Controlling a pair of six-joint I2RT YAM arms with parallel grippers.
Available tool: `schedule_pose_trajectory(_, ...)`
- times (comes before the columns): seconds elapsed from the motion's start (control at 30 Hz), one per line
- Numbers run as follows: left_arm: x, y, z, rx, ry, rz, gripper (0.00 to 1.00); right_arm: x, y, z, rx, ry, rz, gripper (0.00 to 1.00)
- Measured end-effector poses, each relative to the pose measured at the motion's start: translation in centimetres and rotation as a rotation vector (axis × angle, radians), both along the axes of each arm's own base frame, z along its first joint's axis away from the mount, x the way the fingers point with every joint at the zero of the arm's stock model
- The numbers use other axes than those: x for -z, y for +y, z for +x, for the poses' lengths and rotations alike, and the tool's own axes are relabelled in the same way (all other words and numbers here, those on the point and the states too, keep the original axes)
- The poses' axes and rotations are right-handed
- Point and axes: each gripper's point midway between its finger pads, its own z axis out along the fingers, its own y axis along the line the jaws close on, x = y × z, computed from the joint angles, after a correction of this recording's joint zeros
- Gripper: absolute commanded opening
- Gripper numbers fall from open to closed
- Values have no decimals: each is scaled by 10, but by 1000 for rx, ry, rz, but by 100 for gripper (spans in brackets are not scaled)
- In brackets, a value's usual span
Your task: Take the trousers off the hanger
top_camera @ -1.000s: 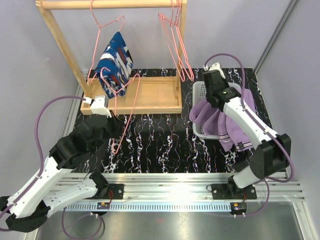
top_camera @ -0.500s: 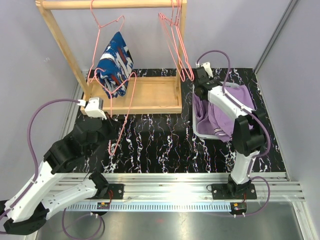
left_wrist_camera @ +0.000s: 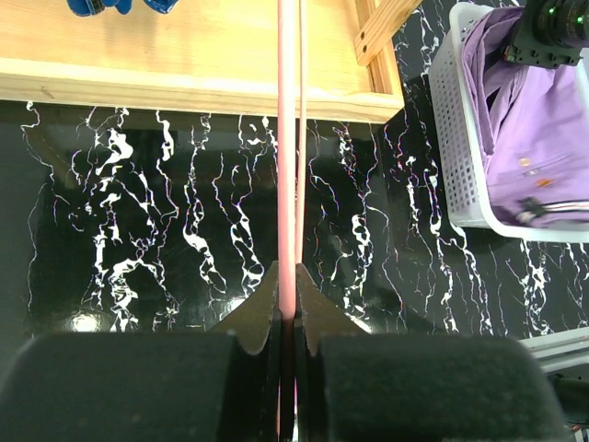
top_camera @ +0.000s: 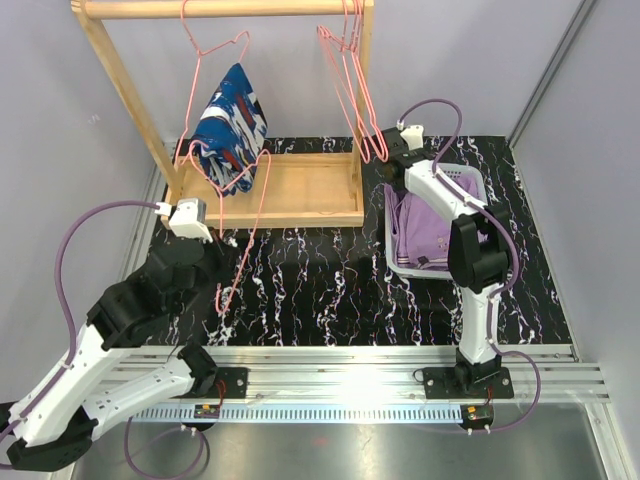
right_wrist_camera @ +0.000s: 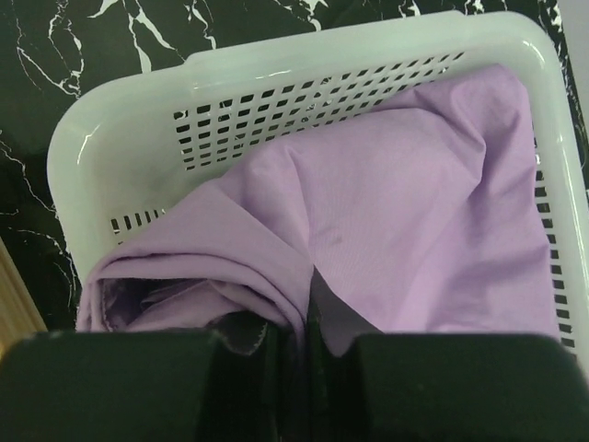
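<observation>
The dark blue splashed trousers [top_camera: 228, 128] hang on a pink wire hanger [top_camera: 256, 200] over the wooden rack's base; a bit of them shows at the top of the left wrist view [left_wrist_camera: 101, 5]. My left gripper [top_camera: 228, 258] is shut on the hanger's wire [left_wrist_camera: 287, 184], jaws tight around it [left_wrist_camera: 287, 304]. The lilac trousers [top_camera: 435, 225] lie in the white basket [top_camera: 392, 262]. My right gripper [top_camera: 400, 172] is at the basket's far left corner, shut on a fold of the lilac cloth [right_wrist_camera: 396, 212], jaws pinching it [right_wrist_camera: 308, 322].
The wooden rack [top_camera: 120, 90] stands at the back left with its tray base [left_wrist_camera: 184, 55]. Empty pink hangers [top_camera: 360, 100] hang at its right end, close to my right wrist. The basket rim [right_wrist_camera: 276, 83] surrounds the right gripper. Black marbled tabletop [top_camera: 320, 280] lies between the arms.
My right gripper has swung back and left, drawing the lilac trousers off the basket's edge and inside it. My left gripper has kept hold of the hanger and barely moved.
</observation>
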Motion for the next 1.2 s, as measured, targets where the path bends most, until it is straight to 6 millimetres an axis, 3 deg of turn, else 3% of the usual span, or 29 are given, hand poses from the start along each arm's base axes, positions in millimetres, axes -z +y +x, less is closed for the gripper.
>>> schedule_pose_trajectory(0.17,0,0,0,-1,-1,0,0,-4,3,-5,17,-11,54,53)
schedule_pose_trajectory(0.2,0,0,0,-1,-1,1,0,-10,4,-7,14,-18,68,55)
schedule_pose_trajectory(0.33,1,0,1,0,3,9,0,-61,0,-19,-10,-96,130,67)
schedule_pose_trajectory(0.47,1,0,1,1,4,14,0,-121,-19,-38,-30,-203,197,74)
schedule_pose_trajectory(0.53,-2,1,0,3,0,15,0,-136,-28,-53,-55,-241,246,93)
schedule_pose_trajectory(0.57,-5,1,0,5,-5,14,0,-137,-28,-60,-82,-245,282,95)
schedule_pose_trajectory(0.7,-20,1,-1,23,-35,-1,0,-112,-23,-71,-182,-229,424,97)
schedule_pose_trajectory(0.8,-29,-2,-3,49,-54,-11,0,-74,-11,-52,-228,-153,486,96)
schedule_pose_trajectory(0.93,-34,-6,-3,73,-60,-10,0,0,3,-29,-240,-14,508,96)
schedule_pose_trajectory(1.0,-35,-7,-3,80,-60,-9,0,41,3,-29,-216,76,499,98)
schedule_pose_trajectory(1.07,-38,-7,-3,82,-64,-11,0,65,0,-33,-193,126,484,100)
schedule_pose_trajectory(1.2,-47,-5,-5,83,-69,-12,0,82,-13,-42,-146,156,433,100)
